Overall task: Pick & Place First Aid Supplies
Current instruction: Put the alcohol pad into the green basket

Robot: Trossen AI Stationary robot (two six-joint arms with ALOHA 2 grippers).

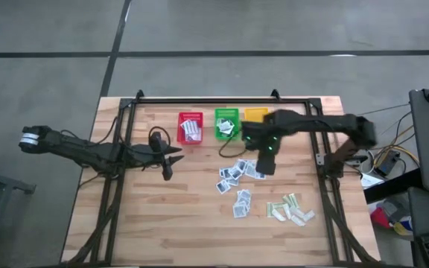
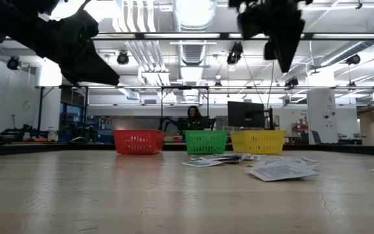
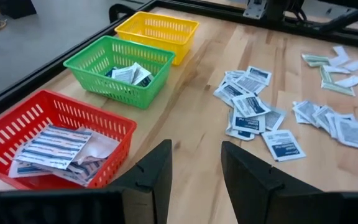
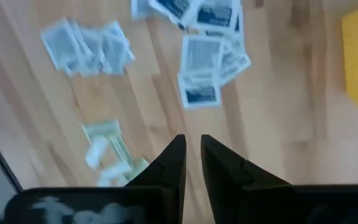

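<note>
White-blue square packets [image 4: 199, 93] lie on the table beneath the right gripper [image 4: 192, 155].

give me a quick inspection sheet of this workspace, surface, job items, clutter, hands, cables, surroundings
surface: wooden table in a black frame, bare on the left arm's side.
job's things: square packets scattered loose at mid-table; green-beige strips in a loose pile nearer the right arm's side; striped packets in the red basket; a few packets in the green basket; yellow basket looks empty.
clutter: nothing seen.
hands: left hand open, empty, above bare table; right hand nearly closed, nothing between its fingers, above the square packets.
cables: a cable loops from the right arm's wrist near the green basket; more off the table's right edge.
surroundings: a person seated at monitors behind the baskets.
</note>
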